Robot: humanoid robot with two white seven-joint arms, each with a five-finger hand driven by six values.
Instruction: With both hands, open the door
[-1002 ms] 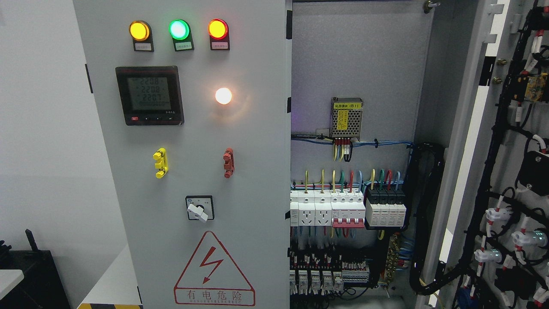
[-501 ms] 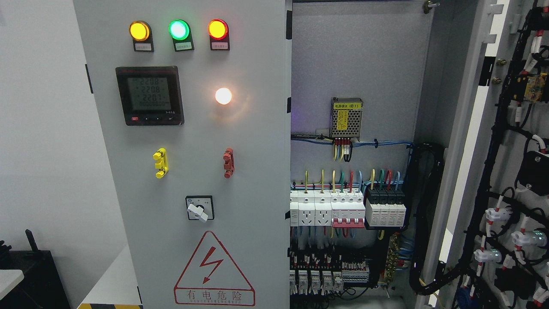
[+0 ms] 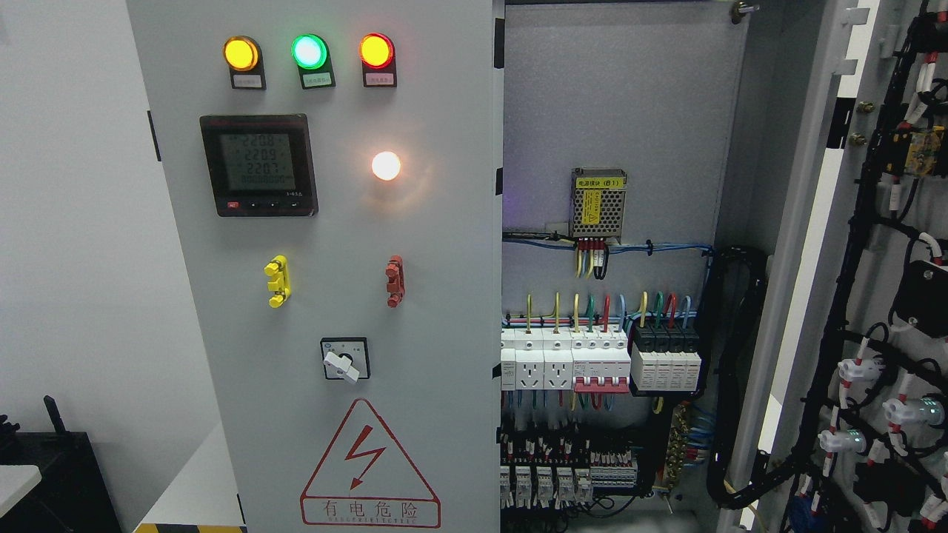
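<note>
The grey electrical cabinet fills the head view. Its left door (image 3: pixel 437 311) stands closed, carrying yellow, green and red lamps (image 3: pixel 309 51), a digital meter (image 3: pixel 258 164), a lit white lamp (image 3: pixel 386 165), a rotary switch (image 3: pixel 344 360) and a red hazard triangle (image 3: pixel 368 465). The right door (image 3: pixel 881 244) is swung wide open at the picture's right, its inner face showing black cable looms. Between them the cabinet interior (image 3: pixel 615 96) is exposed. Neither of my hands shows anywhere.
Inside are a small power supply (image 3: pixel 598 201), a row of breakers and sockets (image 3: pixel 600 359) with coloured wires, and terminal blocks lower down. A black object (image 3: pixel 52 459) sits at the lower left beside a white wall.
Only the meter's digits have changed; doors stay as they were and no hand has entered the view.
</note>
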